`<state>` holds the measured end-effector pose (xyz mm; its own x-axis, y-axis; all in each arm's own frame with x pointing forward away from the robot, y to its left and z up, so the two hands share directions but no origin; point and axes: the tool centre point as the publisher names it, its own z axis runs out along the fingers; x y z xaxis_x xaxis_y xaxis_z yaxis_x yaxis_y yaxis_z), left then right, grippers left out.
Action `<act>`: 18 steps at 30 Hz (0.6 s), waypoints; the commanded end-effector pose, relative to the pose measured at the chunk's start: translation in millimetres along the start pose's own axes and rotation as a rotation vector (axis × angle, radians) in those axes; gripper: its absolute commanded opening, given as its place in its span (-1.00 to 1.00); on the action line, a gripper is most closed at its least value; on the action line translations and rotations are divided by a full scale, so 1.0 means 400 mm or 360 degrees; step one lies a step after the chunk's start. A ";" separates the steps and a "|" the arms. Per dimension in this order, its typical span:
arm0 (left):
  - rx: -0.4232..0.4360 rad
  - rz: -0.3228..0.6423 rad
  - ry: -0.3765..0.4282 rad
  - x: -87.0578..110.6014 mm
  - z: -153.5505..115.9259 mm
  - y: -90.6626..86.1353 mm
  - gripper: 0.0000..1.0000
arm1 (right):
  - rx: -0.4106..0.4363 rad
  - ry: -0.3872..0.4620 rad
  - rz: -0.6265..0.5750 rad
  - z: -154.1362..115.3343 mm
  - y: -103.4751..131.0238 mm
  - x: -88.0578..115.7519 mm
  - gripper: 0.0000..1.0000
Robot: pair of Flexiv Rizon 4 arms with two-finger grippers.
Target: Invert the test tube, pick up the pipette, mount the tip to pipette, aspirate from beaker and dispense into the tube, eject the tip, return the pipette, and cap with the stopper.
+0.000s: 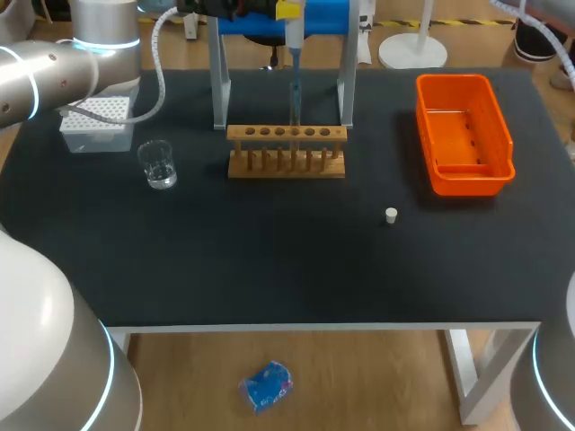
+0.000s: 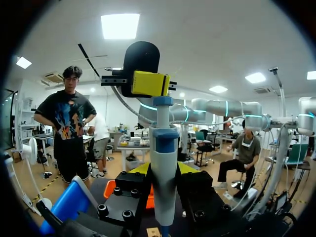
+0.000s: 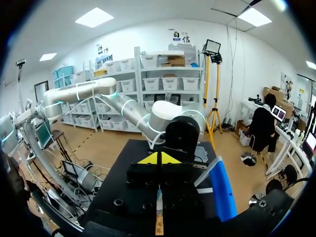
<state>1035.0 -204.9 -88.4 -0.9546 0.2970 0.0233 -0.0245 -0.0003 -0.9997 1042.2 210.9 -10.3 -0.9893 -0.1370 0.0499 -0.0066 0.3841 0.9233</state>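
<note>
My left gripper (image 2: 163, 172) is shut on the white and blue pipette (image 2: 164, 148) and holds it upright above the wooden rack (image 1: 286, 153). In the head view the left gripper (image 1: 286, 11) sits at the top edge. The pipette's shaft (image 1: 295, 54) runs down into a clear test tube (image 1: 294, 112) standing in the rack. My right gripper (image 3: 158, 159) is shut, and its yellow tips (image 2: 150, 83) rest at the pipette's top button. Ahead of it the clear tip (image 3: 159, 197) points at the rack. A small white stopper (image 1: 391, 215) lies on the table.
A glass beaker (image 1: 159, 165) stands left of the rack, with the white tip box (image 1: 97, 126) behind it. An orange bin (image 1: 463, 135) sits at the right. The blue pipette stand (image 1: 278, 22) on grey legs straddles the rack's far side.
</note>
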 end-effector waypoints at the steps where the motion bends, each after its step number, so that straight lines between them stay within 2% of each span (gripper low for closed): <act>1: -0.0001 0.0000 0.0003 -0.002 0.000 -0.004 -1.00 | 0.0004 0.0003 -0.0005 0.002 0.002 -0.007 -1.00; 18: -0.0001 0.0000 0.0003 -0.002 0.000 -0.004 -1.00 | 0.0010 0.0006 0.0007 0.002 -0.007 -0.004 -1.00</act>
<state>1034.9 -204.9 -88.7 -0.9546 0.2971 0.0237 -0.0247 0.0007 -0.9997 1043.4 212.0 -11.5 -0.9889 -0.1384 0.0540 -0.0039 0.3871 0.9220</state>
